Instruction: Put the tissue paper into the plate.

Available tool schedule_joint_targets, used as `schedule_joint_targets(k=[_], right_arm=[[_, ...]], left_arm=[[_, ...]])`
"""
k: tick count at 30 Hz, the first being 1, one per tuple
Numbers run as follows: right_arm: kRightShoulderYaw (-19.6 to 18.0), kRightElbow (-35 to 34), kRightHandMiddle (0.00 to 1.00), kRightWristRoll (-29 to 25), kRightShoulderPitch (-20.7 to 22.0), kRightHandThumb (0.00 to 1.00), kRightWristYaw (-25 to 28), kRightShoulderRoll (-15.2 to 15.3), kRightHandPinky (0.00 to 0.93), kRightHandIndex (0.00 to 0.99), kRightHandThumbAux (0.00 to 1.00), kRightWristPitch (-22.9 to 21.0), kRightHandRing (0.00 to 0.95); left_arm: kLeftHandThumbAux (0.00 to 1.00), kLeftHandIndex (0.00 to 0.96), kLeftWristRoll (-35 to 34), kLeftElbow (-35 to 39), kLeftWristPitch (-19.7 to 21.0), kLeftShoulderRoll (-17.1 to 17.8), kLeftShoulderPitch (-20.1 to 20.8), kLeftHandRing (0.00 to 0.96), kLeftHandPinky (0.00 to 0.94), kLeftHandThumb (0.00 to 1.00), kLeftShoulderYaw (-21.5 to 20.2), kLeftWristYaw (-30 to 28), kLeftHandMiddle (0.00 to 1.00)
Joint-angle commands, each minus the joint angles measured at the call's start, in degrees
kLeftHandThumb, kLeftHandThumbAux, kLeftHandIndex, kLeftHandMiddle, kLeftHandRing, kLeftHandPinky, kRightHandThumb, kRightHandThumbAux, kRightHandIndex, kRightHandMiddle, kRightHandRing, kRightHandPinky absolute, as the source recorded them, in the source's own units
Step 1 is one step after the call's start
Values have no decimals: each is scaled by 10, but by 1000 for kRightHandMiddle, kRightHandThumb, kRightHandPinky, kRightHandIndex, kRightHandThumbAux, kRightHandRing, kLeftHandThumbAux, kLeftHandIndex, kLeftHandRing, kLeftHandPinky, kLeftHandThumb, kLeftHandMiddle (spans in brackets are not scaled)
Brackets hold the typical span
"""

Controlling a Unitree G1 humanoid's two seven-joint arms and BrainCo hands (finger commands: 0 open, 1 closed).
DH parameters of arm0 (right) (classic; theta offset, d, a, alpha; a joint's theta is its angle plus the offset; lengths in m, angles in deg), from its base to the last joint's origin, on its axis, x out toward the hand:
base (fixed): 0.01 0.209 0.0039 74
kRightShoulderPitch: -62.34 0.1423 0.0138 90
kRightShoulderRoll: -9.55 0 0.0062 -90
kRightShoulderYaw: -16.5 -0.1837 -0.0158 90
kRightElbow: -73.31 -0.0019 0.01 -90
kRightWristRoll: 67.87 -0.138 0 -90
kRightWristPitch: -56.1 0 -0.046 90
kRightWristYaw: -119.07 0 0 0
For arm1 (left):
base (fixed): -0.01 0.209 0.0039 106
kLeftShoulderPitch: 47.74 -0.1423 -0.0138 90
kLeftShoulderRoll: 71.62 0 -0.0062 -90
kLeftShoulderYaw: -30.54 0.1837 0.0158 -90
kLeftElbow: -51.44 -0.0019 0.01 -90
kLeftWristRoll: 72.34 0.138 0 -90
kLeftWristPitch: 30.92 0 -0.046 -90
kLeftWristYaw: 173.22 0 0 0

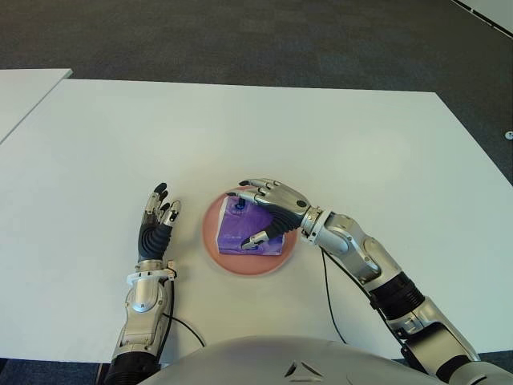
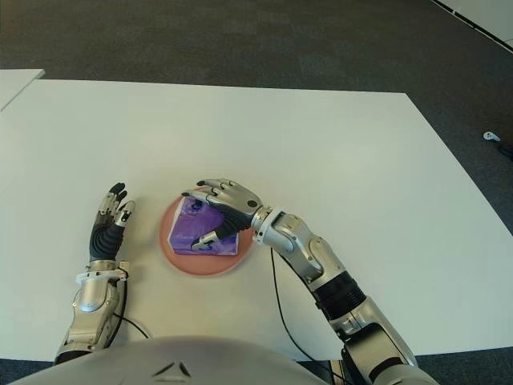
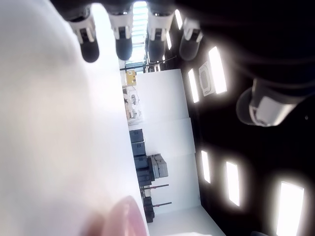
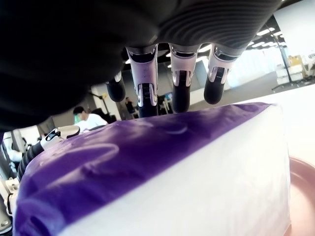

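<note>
A purple-and-white tissue pack (image 1: 238, 231) lies in the pink plate (image 1: 210, 241) near the table's front edge. My right hand (image 1: 255, 212) arches over the pack from the right. Its fingers (image 1: 250, 187) reach past the far edge and the thumb sits at the near side. In the right wrist view the middle fingertips (image 4: 147, 98) reach down to the purple top's far edge, and the plate's rim (image 4: 302, 196) shows beneath the pack. My left hand (image 1: 158, 210) stands to the left of the plate, fingers straight and holding nothing.
The white table (image 1: 321, 136) stretches wide behind and to both sides of the plate. A second white table's corner (image 1: 24, 88) shows at the far left. Dark carpet lies beyond. A black cable (image 1: 327, 289) runs along my right arm.
</note>
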Motion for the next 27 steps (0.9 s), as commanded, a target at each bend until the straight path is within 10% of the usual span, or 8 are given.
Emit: schedule_joint_targets(k=[1, 27], right_arm=[[-5, -2, 0, 1, -8, 35, 10, 2, 0, 0, 298, -16, 0], [-114, -45, 0, -140, 31, 37, 37, -12, 0, 0, 326, -65, 0]], left_arm=[[385, 0, 2, -37, 47, -5, -31, 0, 0, 0, 5, -10, 0], [391, 0, 1, -25, 51, -7, -30, 0, 0, 0, 7, -13, 0]])
